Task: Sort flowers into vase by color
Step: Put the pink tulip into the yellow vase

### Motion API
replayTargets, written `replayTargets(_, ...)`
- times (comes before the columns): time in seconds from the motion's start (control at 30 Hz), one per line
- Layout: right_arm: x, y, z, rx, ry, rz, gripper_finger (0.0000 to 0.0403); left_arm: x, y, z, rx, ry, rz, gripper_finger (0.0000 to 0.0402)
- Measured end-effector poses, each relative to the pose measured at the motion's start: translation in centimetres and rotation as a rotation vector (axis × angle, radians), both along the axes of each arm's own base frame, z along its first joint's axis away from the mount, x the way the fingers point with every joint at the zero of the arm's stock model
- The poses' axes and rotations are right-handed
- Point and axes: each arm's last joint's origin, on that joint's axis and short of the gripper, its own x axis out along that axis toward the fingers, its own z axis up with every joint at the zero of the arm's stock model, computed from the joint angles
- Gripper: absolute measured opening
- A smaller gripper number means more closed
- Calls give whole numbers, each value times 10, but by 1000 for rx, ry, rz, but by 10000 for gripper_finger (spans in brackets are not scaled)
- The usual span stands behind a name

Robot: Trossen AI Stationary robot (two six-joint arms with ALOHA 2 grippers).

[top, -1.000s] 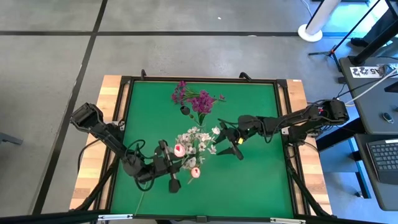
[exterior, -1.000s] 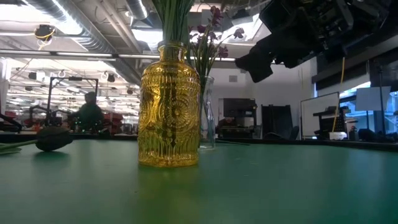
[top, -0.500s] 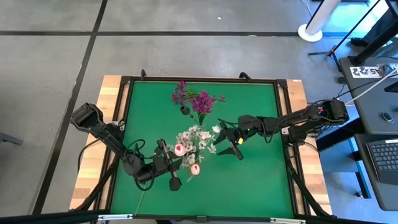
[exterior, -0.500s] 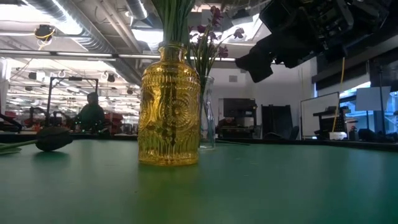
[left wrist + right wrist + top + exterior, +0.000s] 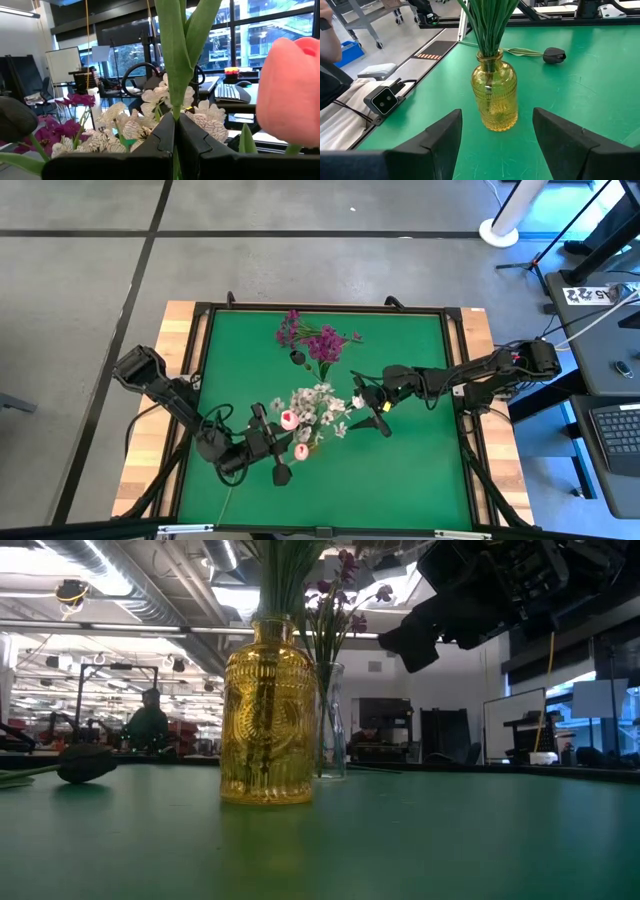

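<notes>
My left gripper (image 5: 175, 145) is pinched tight on a green stem (image 5: 172, 60) right beside the yellow vase (image 5: 268, 712), and its pink bud (image 5: 301, 451) hangs just next to the white flowers (image 5: 315, 402) already in that vase. I think I should lift the stem straight up, bring its end over the vase mouth, then let it slide down slowly so the vase does not tip. My right gripper (image 5: 497, 145) waits on the other side of the yellow vase, spread wide and empty. The purple flowers (image 5: 318, 340) stand in a clear vase (image 5: 330, 720) behind the yellow vase. The green table (image 5: 410, 460) is bare in front of the yellow vase, so I can swing that way
</notes>
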Motion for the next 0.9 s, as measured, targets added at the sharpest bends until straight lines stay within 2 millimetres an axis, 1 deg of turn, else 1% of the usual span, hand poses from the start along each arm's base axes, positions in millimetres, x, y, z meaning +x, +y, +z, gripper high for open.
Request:
replayTargets(0.33, 0, 0, 0, 0, 0, 0, 241, -8, -9, 1, -13, -6, -17, 0)
replayTargets(0.9, 0, 0, 0, 0, 0, 0, 241, -9, -9, 2, -16, -14, -17, 0)
